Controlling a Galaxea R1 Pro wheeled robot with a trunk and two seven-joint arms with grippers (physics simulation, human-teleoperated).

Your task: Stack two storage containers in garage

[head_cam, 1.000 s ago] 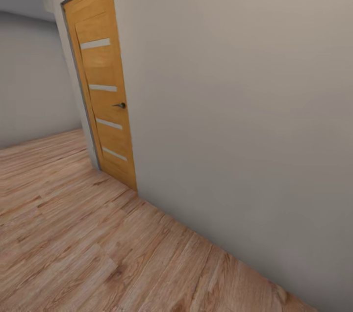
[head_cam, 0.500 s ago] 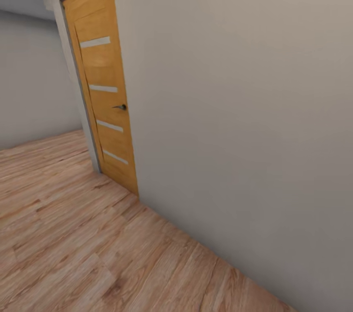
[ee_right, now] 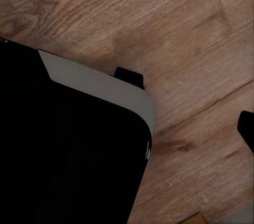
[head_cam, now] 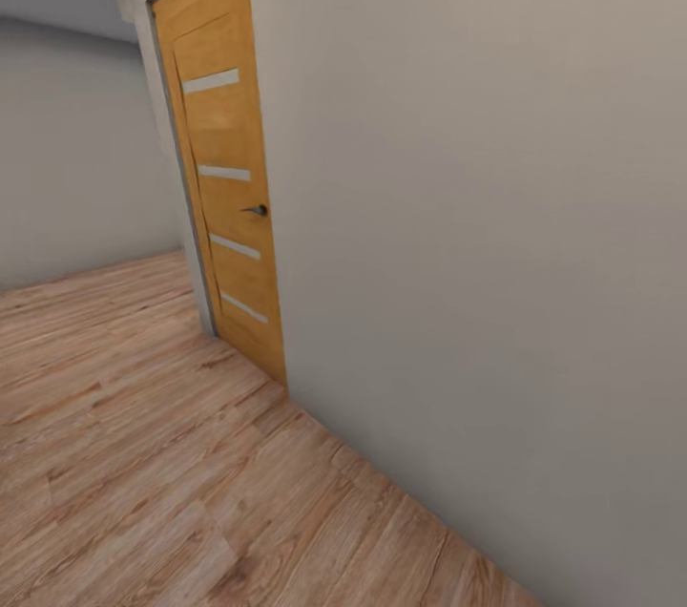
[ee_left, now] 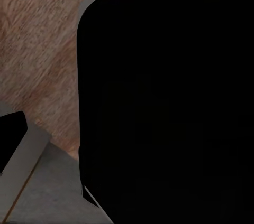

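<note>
While your head camera faces a plain grey-beige wall (head_cam: 477, 206) at close range, a wooden door (head_cam: 227, 177) stands shut at the wall's far end. It is orange-brown, with four pale horizontal strips set into it and a small dark handle (head_cam: 256, 209) on its near edge. Its grey frame meets a second wall (head_cam: 76, 158) that runs off to the left. Light wood-plank floor (head_cam: 143, 454) covers the lower left of that view and runs up to the base of both walls.

Your left wrist camera looks down on a large black body with a rounded corner and a thin grey rim (ee_left: 164, 108), with the plank floor beyond it. Your right wrist camera gives a like black body (ee_right: 69, 155) with a grey edge, over the same planks. I cannot tell whether either hand is spread or pressed together. Neither storage container can be placed from these views; what surrounds you is planked flooring and bare wall.
</note>
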